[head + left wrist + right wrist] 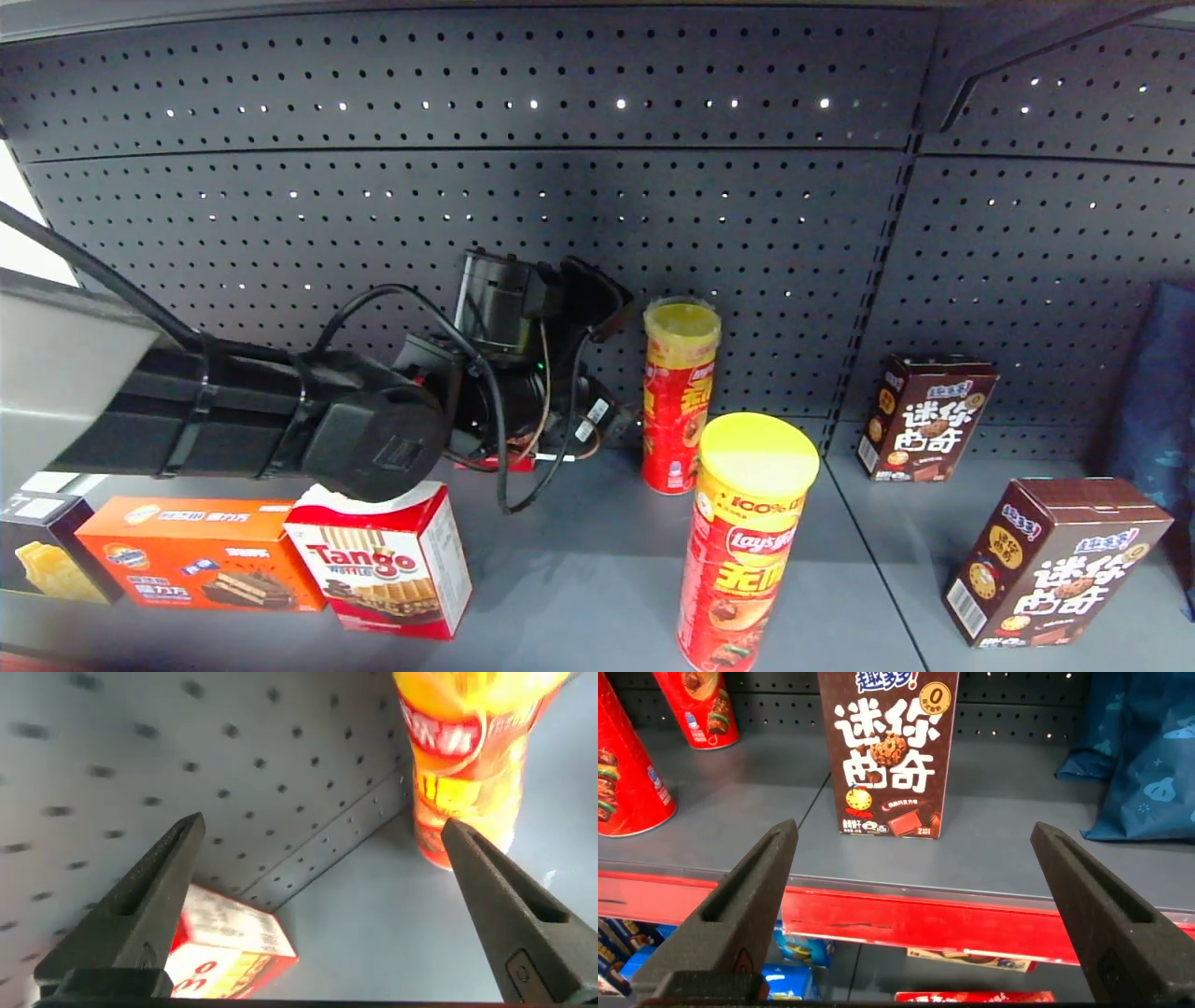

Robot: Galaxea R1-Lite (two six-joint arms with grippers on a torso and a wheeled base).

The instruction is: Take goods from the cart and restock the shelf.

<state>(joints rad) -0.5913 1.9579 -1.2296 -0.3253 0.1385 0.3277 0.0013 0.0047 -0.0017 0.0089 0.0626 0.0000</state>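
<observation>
At the shelf's left front stand an orange box (201, 565) and a wafer box (383, 560). Behind them the left gripper (322, 826) hangs by the pegboard (597, 187), jaws spread and empty. A small red-and-white box (229, 943) stands below it against the back wall, its long side upright. The rear chip can (680, 401) crowds the right. The right gripper (913, 829), also spread and empty, faces a brown cookie box (887, 756) from outside the shelf.
</observation>
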